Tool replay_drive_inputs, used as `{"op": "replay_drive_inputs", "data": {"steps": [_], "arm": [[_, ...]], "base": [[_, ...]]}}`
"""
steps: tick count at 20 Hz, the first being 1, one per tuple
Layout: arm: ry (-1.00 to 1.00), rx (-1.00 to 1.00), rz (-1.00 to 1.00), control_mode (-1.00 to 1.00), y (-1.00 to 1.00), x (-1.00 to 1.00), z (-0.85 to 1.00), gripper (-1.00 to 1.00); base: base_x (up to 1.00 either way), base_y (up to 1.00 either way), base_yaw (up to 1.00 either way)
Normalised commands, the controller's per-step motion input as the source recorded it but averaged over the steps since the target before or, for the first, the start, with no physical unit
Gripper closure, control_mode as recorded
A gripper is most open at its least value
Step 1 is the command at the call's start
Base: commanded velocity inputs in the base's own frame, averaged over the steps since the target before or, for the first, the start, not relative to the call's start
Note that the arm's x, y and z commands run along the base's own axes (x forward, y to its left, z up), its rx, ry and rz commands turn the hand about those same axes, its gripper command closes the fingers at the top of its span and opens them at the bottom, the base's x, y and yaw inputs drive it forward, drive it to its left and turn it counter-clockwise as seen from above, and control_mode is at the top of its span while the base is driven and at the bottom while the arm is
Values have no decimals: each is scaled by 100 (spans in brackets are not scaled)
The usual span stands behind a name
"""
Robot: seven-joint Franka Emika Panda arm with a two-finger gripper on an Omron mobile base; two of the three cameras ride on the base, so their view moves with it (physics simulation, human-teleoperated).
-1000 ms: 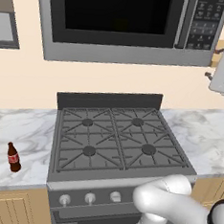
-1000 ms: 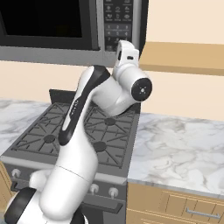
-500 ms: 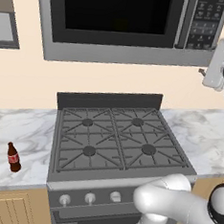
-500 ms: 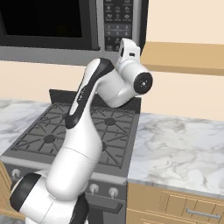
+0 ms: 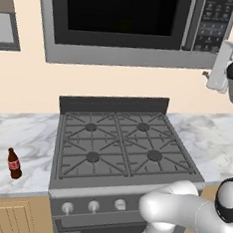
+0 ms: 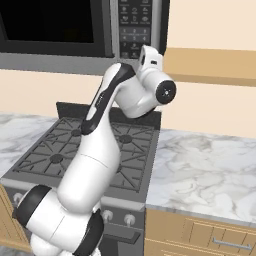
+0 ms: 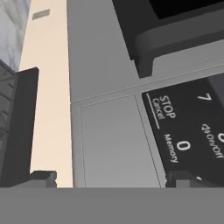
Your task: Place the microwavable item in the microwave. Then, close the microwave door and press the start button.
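In the left base view, the microwave [image 5: 131, 25] is hanging above the stove [image 5: 123, 149] with the microwave door [image 5: 117, 16] sitting shut, and a cola bottle [image 5: 14, 163] is standing on the worktop [image 5: 21, 140] at left. In the right base view, the arm is reaching up toward the keypad panel [image 6: 134, 27]. In the hand view, the fingers [image 7: 43, 177] are standing released, spread wide, grasping nothing, facing the grey corner beside the keypad's STOP key [image 7: 165, 107].

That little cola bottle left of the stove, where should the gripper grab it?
Best around the body of the cola bottle, coming in level from the front. It stands upright on the marble counter with free space all round, and its neck is narrower, probably harder to pinch.
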Motion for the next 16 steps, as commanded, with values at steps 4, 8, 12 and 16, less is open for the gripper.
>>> {"op": "replay_drive_inputs", "data": {"steps": [4, 8, 12, 16], "arm": [[4, 0, 0, -100, -6, 34, -1, -100], [0, 0, 0, -100, -8, 33, 0, -100], [0, 0, 0, -100, -4, 33, 0, -100], [0, 0, 0, -100, -4, 34, -9, -100]], "base": [[0, 0, 0], [0, 0, 0], [0, 0, 0], [0, 0, 0]]}}
